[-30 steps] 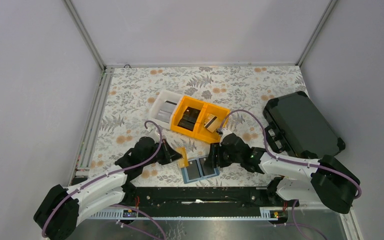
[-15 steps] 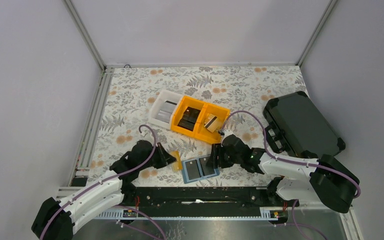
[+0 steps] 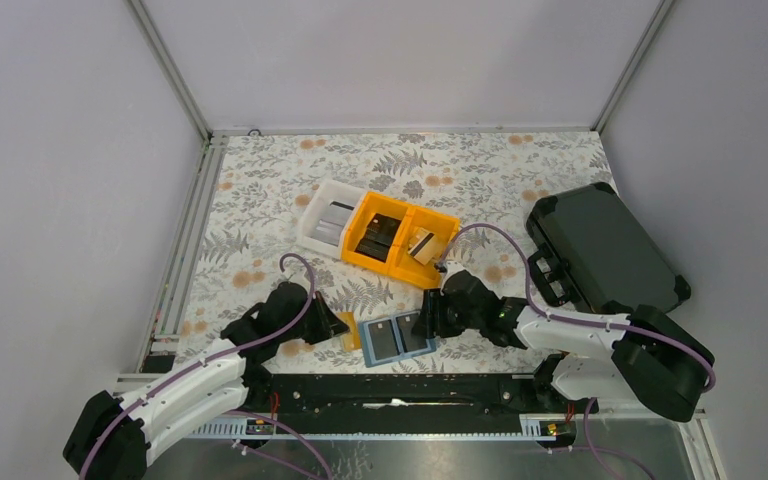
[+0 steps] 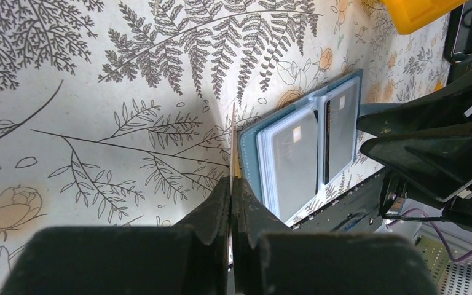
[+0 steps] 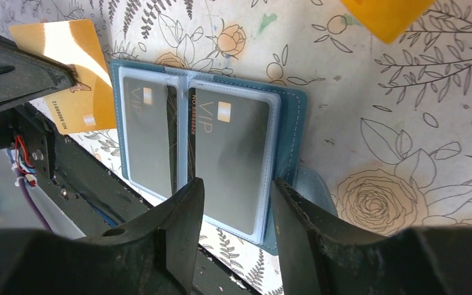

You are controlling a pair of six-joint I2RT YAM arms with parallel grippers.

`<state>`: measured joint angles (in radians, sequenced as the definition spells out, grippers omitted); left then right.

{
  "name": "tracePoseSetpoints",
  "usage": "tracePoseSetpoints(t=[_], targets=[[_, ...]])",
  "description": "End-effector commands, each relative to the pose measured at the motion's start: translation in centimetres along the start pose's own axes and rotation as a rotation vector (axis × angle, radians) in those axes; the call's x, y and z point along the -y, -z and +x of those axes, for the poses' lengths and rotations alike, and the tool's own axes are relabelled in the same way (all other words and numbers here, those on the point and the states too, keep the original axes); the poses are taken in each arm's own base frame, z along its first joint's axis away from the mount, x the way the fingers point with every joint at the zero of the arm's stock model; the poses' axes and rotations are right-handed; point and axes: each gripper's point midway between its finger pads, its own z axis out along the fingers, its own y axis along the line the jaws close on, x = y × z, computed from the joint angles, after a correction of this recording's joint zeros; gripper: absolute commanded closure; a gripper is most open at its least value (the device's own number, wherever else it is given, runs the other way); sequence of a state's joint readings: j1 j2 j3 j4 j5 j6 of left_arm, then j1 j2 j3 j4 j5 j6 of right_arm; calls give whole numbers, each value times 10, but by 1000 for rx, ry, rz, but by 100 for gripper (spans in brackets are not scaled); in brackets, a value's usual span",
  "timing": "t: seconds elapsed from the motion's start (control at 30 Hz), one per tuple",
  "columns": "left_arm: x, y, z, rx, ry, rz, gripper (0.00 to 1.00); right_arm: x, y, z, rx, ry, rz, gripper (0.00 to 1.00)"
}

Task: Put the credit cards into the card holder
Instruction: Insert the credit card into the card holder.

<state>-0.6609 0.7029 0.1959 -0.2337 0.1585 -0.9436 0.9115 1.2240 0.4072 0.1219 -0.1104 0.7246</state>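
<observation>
Holder point(image 5: 292, 117) lies open and flat on surface point(image 5: 405, 92) near the front edge, dark cards point(image 5: 230, 141) showing in both clear pockets. Left gripper point(image 4: 232, 184) is pressed together on gold card point(image 5: 67, 67), held edge-on just beside holder's left side, likely lined up to slide in. Right gripper point(image 5: 236, 187) is spread, straddling the right pocket, probably to steady it; contact unclear. Spare cards point(image 3: 378, 238) sit in orange bin point(image 3: 390, 268).

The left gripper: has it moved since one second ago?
Yes. The left gripper, shut on a gold card, has pulled back toward the near left, away from the orange bin.
</observation>
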Motion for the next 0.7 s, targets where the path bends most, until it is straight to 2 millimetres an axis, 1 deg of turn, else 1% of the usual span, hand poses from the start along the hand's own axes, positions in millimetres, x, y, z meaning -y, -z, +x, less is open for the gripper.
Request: tracePoseSetpoints(t=[0.0,0.23,0.5,0.67], targets=[[11,-1,-2,-1,-2,42,100,-15,-1,-5,15,-10,-69,50],[12,-1,-1,-3,-2,46,100,-35,9,-17,49,-25,-140,53],[15,-2,-1,-6,-2,56,100,-57,10,-21,41,-28,-240,58],[16,-2,-1,-2,0,61,100,-75,16,-26,58,2,-280,58]])
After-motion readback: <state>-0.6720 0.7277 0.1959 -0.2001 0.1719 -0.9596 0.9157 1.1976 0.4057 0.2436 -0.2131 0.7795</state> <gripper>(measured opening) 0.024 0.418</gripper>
